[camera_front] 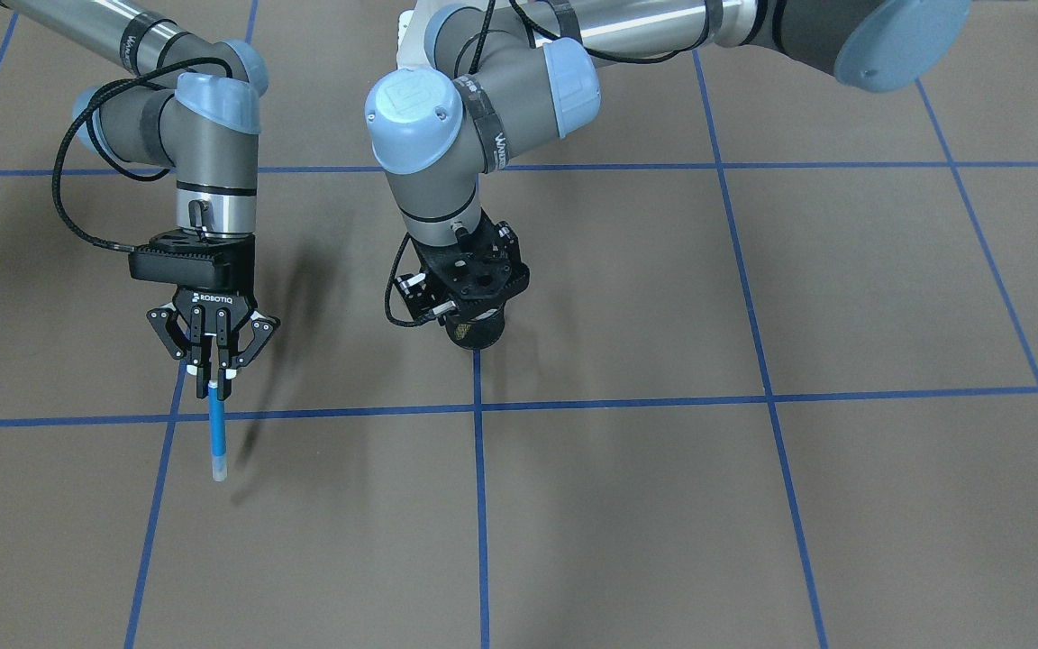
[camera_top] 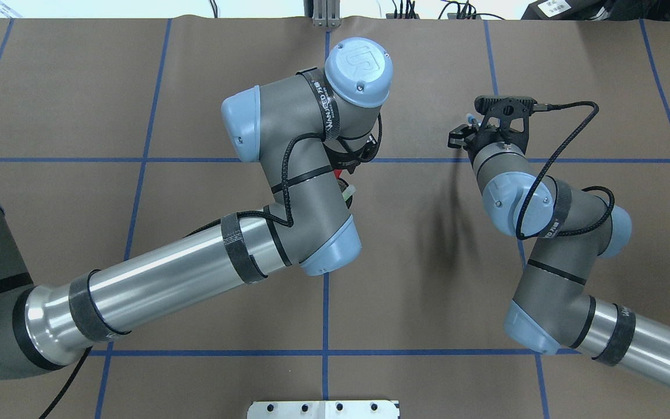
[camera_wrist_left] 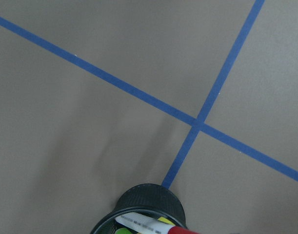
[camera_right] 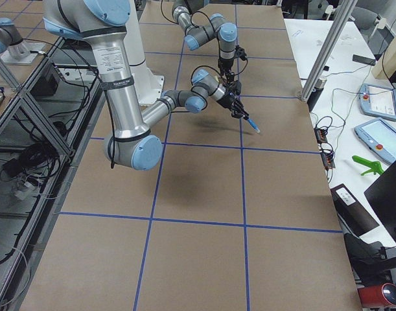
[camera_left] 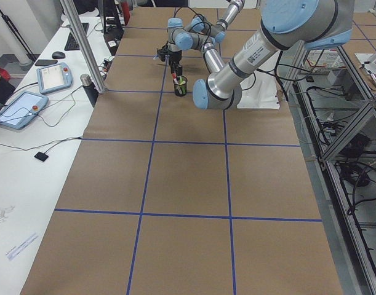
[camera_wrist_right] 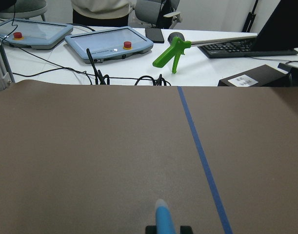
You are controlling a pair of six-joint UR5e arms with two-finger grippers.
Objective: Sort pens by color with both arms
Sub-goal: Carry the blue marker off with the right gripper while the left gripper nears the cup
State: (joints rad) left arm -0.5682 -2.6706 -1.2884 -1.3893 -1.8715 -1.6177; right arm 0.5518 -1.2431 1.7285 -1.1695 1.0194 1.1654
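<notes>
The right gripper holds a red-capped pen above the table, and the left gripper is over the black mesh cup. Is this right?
Not quite. The right gripper holds the blue pen, not a red-capped one; the exterior front-facing view shows it. The left gripper is indeed over the black mesh cup.

Two arms, the left arm (camera_front: 447, 135) and the right arm (camera_front: 213, 135), with one gripper apiece: the left gripper (camera_front: 474, 306) and the right gripper (camera_front: 213, 383). One black mesh cup (camera_wrist_left: 149, 197). Four pens, it seems: one blue pen (camera_front: 216, 433), one red-capped white pen (camera_wrist_left: 153, 225), one yellow pen (camera_wrist_left: 166, 221) and probably one green pen (camera_wrist_left: 120, 231), only a sliver at the frame's edge. On the desk, two red-buttoned pendants, the nearer pendant (camera_wrist_right: 109, 43) and the farther pendant (camera_wrist_right: 39, 34), one green pistol-shaped tool (camera_wrist_right: 170, 53) and one keyboard (camera_wrist_right: 231, 48)
</notes>
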